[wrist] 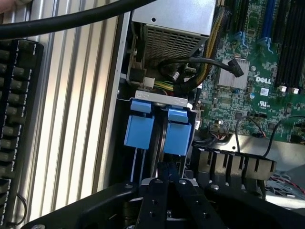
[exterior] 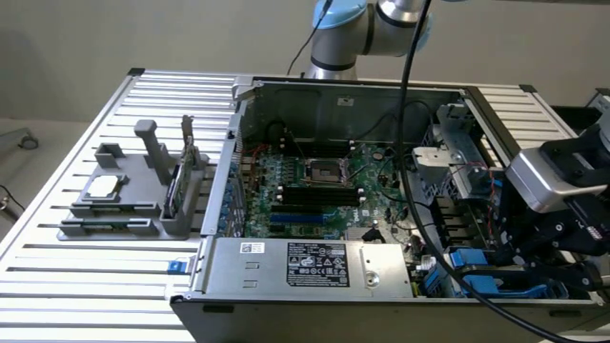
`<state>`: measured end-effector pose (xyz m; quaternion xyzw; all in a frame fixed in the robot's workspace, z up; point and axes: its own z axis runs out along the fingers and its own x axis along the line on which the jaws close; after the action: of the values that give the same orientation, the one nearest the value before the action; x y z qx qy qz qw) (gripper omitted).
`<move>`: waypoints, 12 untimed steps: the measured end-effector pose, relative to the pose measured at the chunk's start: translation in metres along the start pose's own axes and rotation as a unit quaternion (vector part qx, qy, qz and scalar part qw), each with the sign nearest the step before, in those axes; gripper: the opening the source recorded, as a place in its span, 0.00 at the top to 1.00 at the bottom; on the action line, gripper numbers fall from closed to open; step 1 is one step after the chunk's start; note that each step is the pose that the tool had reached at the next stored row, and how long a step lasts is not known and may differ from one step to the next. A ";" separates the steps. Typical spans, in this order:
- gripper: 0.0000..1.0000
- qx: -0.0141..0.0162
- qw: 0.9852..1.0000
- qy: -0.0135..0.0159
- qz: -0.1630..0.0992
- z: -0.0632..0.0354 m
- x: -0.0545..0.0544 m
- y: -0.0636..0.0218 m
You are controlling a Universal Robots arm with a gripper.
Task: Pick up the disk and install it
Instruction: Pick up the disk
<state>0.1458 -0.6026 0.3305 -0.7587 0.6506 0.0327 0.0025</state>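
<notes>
The claw (wrist: pixel 167 166) is clenched, with nothing seen between its tips, just at the near end of the disk (wrist: pixel 178 136) — this stands edge-on in the drive bay of the computer case (exterior: pixel 333 93), beside a second blue carrier (wrist: pixel 139 125). I judge the disk stiff, rather heavy and sensitive to knocks — its blue frame looks the safest hold. Beyond lies the motherboard (wrist: pixel 252 102).

Legible: "DELL", white lettering on the green motherboard (wrist: pixel 224 102), just beside the silver heatsink (wrist: pixel 236 76). Small white marks under it: not legible.

Power supply (exterior: pixel 243 275), at the case's near edge: black-and-white label (exterior: pixel 318 263) and small white sticker (exterior: pixel 251 247), print too fine to read.
</notes>
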 end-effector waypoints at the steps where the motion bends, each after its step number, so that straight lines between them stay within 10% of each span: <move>1: 0.89 0.000 1.000 0.000 0.000 0.0003 0.000 0.0000; 12: 0.89 0.000 1.000 0.000 0.000 0.0037 0.000 -0.0002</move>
<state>0.1459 -0.6027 0.3268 -0.7587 0.6506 0.0330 0.0027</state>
